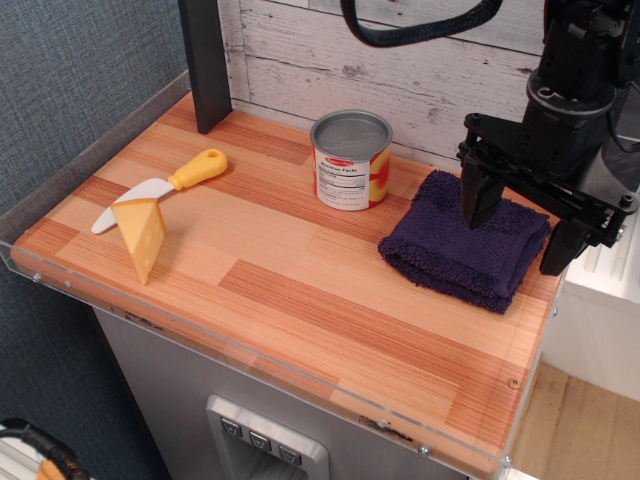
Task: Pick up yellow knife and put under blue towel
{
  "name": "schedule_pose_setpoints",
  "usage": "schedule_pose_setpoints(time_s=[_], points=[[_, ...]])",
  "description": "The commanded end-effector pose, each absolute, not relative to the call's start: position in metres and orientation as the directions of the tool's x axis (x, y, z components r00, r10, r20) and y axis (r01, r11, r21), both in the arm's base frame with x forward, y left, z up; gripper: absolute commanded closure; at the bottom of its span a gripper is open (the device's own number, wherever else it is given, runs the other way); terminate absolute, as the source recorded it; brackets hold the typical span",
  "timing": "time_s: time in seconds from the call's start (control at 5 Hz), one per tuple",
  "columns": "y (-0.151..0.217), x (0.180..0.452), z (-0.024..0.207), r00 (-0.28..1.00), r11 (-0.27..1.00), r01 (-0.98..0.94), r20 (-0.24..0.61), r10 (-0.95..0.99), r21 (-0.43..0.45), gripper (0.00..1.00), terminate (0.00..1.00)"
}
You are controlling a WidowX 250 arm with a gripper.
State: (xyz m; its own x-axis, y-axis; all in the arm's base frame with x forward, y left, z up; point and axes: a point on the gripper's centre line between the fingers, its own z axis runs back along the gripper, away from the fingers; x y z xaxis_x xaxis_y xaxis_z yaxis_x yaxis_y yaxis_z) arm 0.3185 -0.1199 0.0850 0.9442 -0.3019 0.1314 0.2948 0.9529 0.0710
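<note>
Gripper [517,225] hangs empty over the towel [462,250], jaws spread; knife [165,186] lies far to its left beside the cheese [142,236]; likely light, rigid, slick plastic; grip the fat handle.

One fixed view looks down at my table [300,290] from above its front-right corner, facing the back wall [400,60] obliquely. It stands moderately near; my end effector [518,222] enters at upper right.

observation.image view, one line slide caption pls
Open black tool above folded navy terry towel; yellow-handled white-bladed toy knife lies across the wooden table.
</note>
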Motion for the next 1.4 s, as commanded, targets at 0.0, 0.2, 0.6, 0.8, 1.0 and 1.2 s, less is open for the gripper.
schedule_pose_setpoints(time_s=[0.0,0.2,0.6,0.8,1.0,1.2], points=[[-0.12,0.319,0.085,0.944,0.953,0.295,0.131,-0.302,0.071,0.0,0.0],[-0.085,0.312,0.089,0.933,0.938,0.328,0.115,-0.34,0.113,0.0,0.0],[0.003,0.303,0.099,0.953,0.933,0.27,0.068,-0.294,0.239,0.0,0.0],[0.052,0.306,0.099,0.968,0.935,0.234,0.023,-0.249,0.266,0.0,0.0],[0.099,0.317,0.091,0.972,0.939,0.231,-0.009,-0.236,0.253,0.0,0.0],[0.126,0.325,0.085,0.98,0.954,0.196,-0.001,-0.201,0.228,0.0,0.0]])
